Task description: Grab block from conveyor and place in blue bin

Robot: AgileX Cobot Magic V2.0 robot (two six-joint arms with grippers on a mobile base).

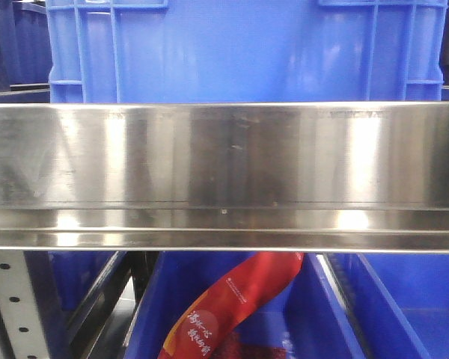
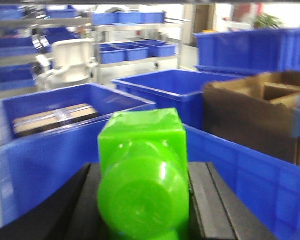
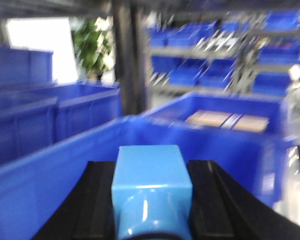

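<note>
Green plastic fills the middle of my left wrist view: a green block (image 2: 142,175) with a squared body and a rounded end facing the camera sits between the two dark fingers of my left gripper (image 2: 142,200), which presses against both of its sides, so that gripper is clamped on it at about the block's width. Just beyond and below that gripper runs the rim of a blue bin (image 2: 240,165); farther ahead and to its left another blue bin (image 2: 65,112) holds flat tan slabs, and to its right stands a brown cardboard box (image 2: 260,110). My right gripper (image 3: 152,200) likewise has a light blue block (image 3: 152,185) wedged between its dark fingers, touching both, squared at the far end and rounded toward the camera. Directly past it rises the wall of a large blue bin (image 3: 65,165), and ahead to its right a further bin (image 3: 225,120) contains pale flat pieces; this view is blurred. From the front camera I see neither gripper, only a shiny steel rail (image 1: 224,172) across the frame, a blue crate (image 1: 239,48) behind it, and below it a bin with a red printed packet (image 1: 232,307). No conveyor belt shows in any view.
</note>
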